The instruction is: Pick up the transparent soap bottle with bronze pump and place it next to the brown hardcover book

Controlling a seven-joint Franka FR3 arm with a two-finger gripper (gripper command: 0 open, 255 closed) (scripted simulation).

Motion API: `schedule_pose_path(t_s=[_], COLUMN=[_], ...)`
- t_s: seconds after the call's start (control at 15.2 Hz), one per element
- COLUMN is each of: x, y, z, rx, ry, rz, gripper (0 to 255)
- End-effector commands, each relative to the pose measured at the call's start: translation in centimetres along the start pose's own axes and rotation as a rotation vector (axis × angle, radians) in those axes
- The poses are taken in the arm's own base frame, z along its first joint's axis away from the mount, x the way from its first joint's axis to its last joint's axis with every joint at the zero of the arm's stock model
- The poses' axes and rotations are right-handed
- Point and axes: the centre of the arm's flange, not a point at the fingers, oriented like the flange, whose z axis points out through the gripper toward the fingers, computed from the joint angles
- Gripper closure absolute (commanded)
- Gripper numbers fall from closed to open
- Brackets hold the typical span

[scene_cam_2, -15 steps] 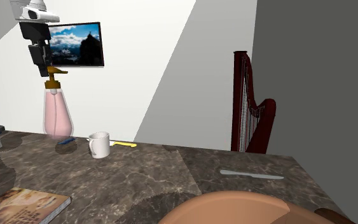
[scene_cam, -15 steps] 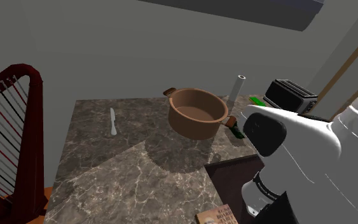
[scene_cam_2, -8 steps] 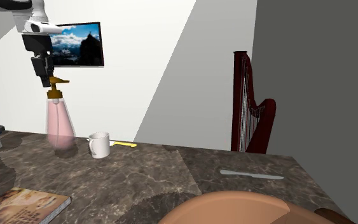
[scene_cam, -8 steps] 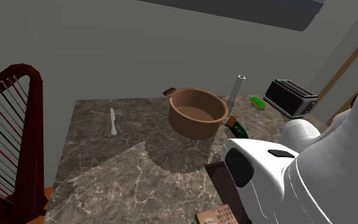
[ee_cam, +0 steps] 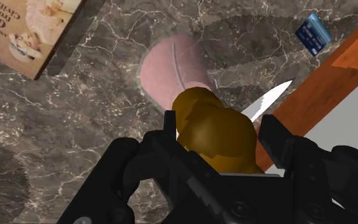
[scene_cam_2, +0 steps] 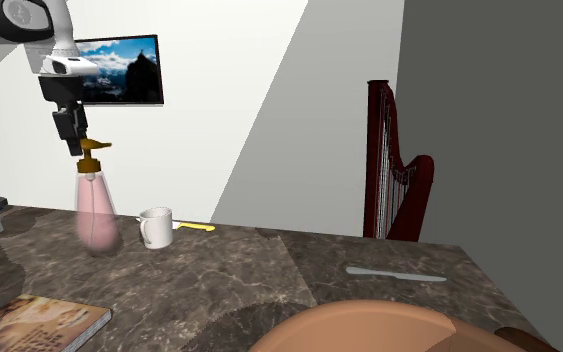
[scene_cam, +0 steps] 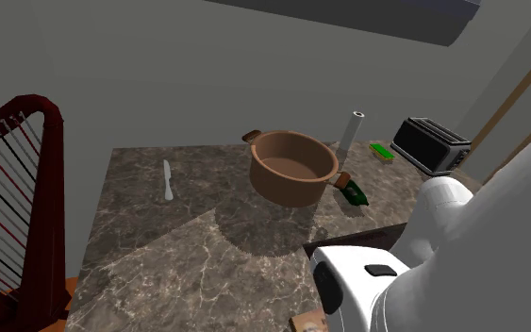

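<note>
Dark marble counter under the held soap bottle, harp beyond

Bottle over counter — mug beside.

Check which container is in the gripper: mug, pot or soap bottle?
The soap bottle, pink with a bronze pump: the gripper clasps it at the pump. The white mug and brown pot stand free on the marble counter.
</note>
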Motion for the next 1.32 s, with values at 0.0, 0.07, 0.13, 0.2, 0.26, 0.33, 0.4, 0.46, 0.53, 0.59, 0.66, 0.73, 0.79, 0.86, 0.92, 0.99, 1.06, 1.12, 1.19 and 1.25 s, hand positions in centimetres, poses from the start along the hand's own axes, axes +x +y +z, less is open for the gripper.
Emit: schedule_pose_path(t_s=[0.0,0.07,0.13,0.2,0.26,0.33,0.4,0.46,0.53,0.59,0.66,0.73,0.79,0.86,0.92,0.99,1.06,1.12,1.19,1.25], x=[0.0,0.0,-0.1,-0.1,-0.1,-0.1,-0.1,-0.1,-0.1,-0.1,-0.1,-0.1,-0.1,-0.1,-0.1,-0.1,-0.1,-0.1,-0.1,-0.1], y=[0.1,0.2,0.3,0.4,0.5,0.5,0.5,0.5,0.5,0.5,0.5,0.5,0.5,0.5,0.5,0.5,0.5,0.5,0.5,0.5], z=[1.0,1.5,2.0,2.6,3.1,3.3,3.3,3.3,3.3,3.3,3.3,3.3,3.3,3.3,3.3,3.3,3.3,3.3,3.3,2.0], rx=[0.001,0.001,0.001,0.001,0.001,0.001,0.001,0.001,0.001,0.001,0.001,0.001,0.001,0.001,0.001,0.001,0.001,0.001,0.001,0.001], ry=[0.001,0.001,0.001,0.001,0.001,0.001,0.001,0.001,0.001,0.001,0.001,0.001,0.001,0.001,0.001,0.001,0.001,0.001,0.001,0.001], rz=[0.0,0.0,0.0,0.0,0.0,0.0,0.0,0.0,0.0,0.0,0.0,0.0,0.0,0.0,0.0,0.0,0.0,0.0,0.0,0.0], gripper=[255,255,255,255,255,255,255,255,255,255,255,255,255,0,0,0,0,0,0,0])
